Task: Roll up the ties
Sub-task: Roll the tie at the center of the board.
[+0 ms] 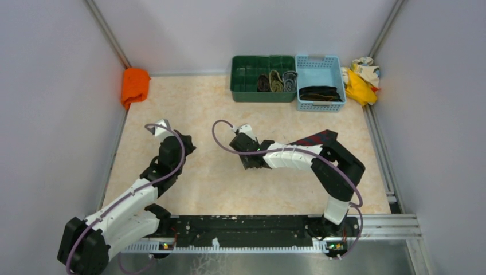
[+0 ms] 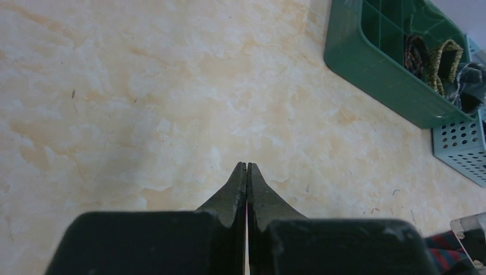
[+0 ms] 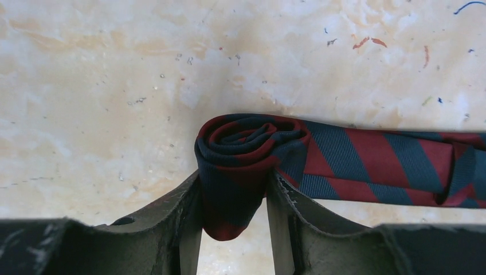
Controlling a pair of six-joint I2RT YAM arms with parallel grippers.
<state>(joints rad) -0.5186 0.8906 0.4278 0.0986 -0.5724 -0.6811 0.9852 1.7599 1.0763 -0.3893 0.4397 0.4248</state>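
Left jaws: pressed together, nothing between them, over bare bench in the left half, about midway between the near and far edges.

Right jaws: pinching the rolled end of the dark red and navy tie [image 3: 246,146], one finger on each side of the coil. The coil sits near the bench centre. Its unrolled length lies flat and runs toward the right edge, partly under the right arm [image 1: 338,166].

Far edge: the green tray [image 1: 243,94] stands right of the middle. It holds a rolled brown tie [image 1: 263,83], olive tie [image 1: 276,82] and grey-blue tie [image 1: 289,80]. The blue basket [image 1: 304,104] is against its right side, with a black tie [image 1: 320,93] inside.

Corners: orange cloth [image 1: 135,86] at the far left, yellow-and-cream rags [image 1: 362,80] at the far right, just beside the basket.

Room: you have bare bench between the two arms and from there up to the tray. Walls run close along the left and right edges.
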